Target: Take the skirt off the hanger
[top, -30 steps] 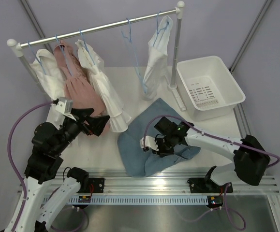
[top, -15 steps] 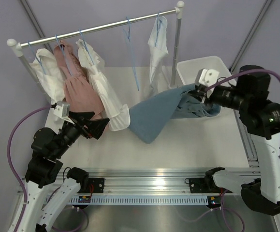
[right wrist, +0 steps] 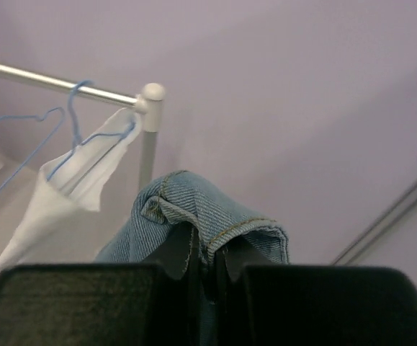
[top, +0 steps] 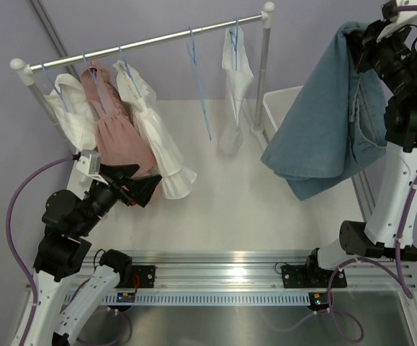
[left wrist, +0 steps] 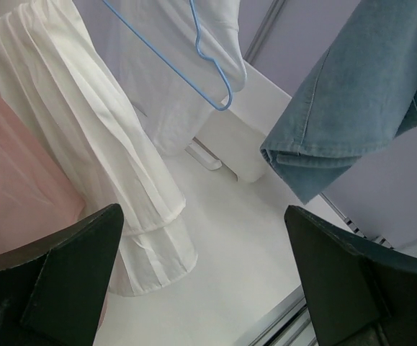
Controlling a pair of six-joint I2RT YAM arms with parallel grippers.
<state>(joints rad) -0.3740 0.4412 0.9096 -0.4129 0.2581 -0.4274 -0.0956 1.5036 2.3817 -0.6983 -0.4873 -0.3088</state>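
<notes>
The blue denim skirt [top: 323, 130] hangs free of any hanger, high at the right and in front of the white bin. My right gripper [top: 363, 43] is shut on a fold of its hem, which bunches over the jaws in the right wrist view [right wrist: 194, 202]. An empty blue hanger [top: 197, 79] hangs on the rail [top: 150, 42]; it also shows in the left wrist view [left wrist: 201, 65]. My left gripper [top: 140, 189] is open and empty beside the pink dress [top: 114, 122] and a white pleated garment [top: 154, 122].
Another white garment [top: 71, 115] hangs at the rail's left end and a small white one [top: 235, 79] near the right post. The white bin [top: 280, 108] stands at the back right, mostly hidden by the skirt.
My right arm has lifted the skirt off the table, swung it right over the bin and raised it high. The left arm has barely moved.
</notes>
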